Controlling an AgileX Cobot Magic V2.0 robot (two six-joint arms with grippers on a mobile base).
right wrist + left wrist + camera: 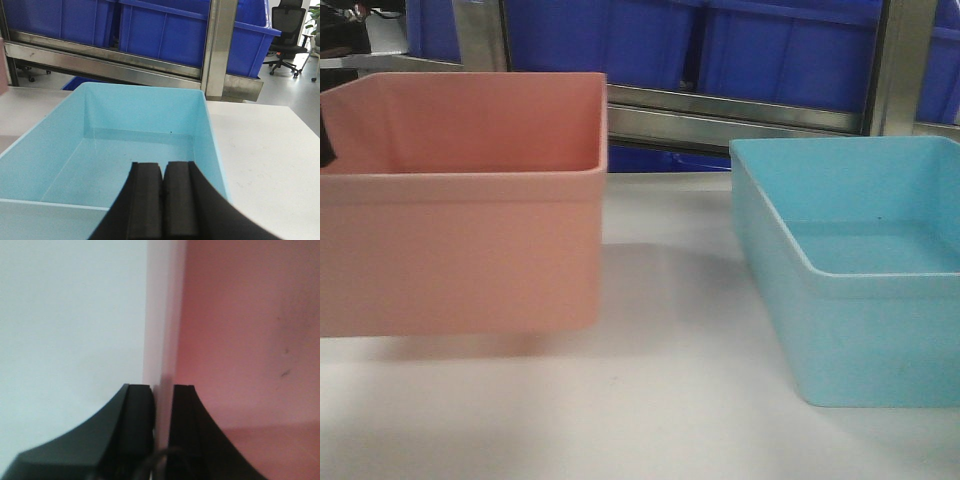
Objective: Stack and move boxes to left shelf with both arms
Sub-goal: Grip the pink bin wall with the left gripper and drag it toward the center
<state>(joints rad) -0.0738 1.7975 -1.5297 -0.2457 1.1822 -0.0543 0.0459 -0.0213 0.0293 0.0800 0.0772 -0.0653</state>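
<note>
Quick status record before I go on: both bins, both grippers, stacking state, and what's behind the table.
pink bin: left side, empty, looks raised off the table, with a shadow beneath
blue bin: right side, empty, resting on the table, apart from the pink bin
left gripper: clamped on the pink bin's wall, one finger on each side
right gripper: jaws together over the blue bin's near rim, nothing seen between them
stacked: no
behind: steel rack rail, dark blue storage bins
</note>
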